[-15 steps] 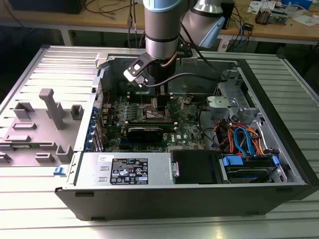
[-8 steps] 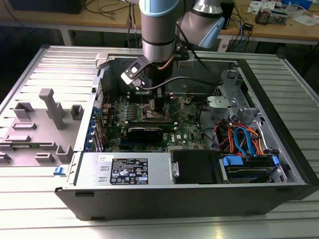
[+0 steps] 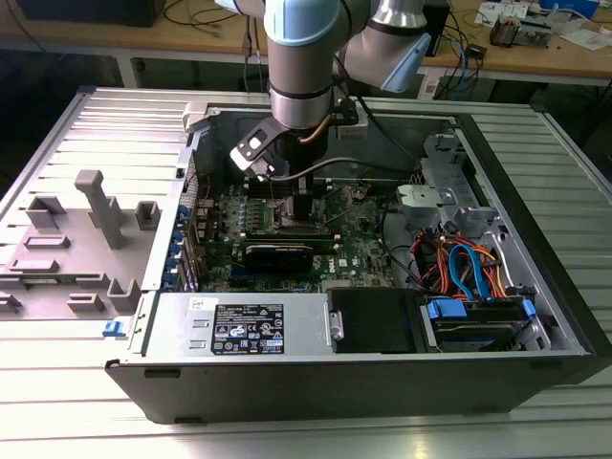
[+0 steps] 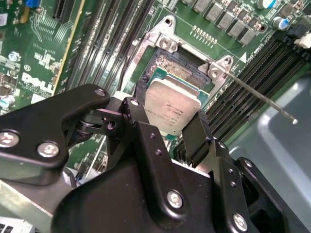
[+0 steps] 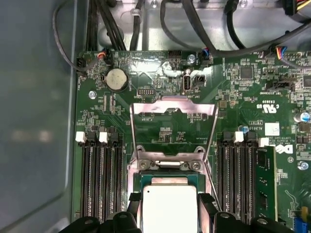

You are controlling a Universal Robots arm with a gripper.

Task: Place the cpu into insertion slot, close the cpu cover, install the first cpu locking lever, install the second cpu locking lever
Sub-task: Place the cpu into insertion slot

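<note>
Closest to the lens in the second wrist view are the black links and screws of the gripper (image 4: 167,127). Its two fingers (image 4: 137,112) are pressed against opposite edges of the cpu (image 4: 171,104), so the chip is pinched between them. The cpu hangs tilted right over the insertion slot (image 4: 181,69), whose dark contact field shows past the chip's far edge. I cannot tell whether the chip's near edge touches the socket. A thin wire locking lever (image 4: 262,99) sticks out from the socket's corner over the memory slots (image 4: 252,63).

In the first wrist view the cpu (image 5: 169,208) is held between the fingers over the socket's metal rim. The cpu cover (image 5: 174,103) stands swung open beyond it, and green board shows through its cut-out. A coin battery (image 5: 116,78) sits near the board's far edge.

In the exterior view the arm reaches straight down into an open computer case (image 3: 550,316) lying on its side, with the gripper (image 3: 301,206) low over the motherboard (image 3: 229,225). A grey power supply (image 3: 244,325) lines the near wall, and orange and blue cables (image 3: 469,268) bunch toward the exterior view's right. The case rests on a slatted metal table (image 3: 96,124) beside a grey fixture block (image 3: 96,206). Behind it, wooden benches (image 3: 535,62) carry loose wires and small parts.
</note>
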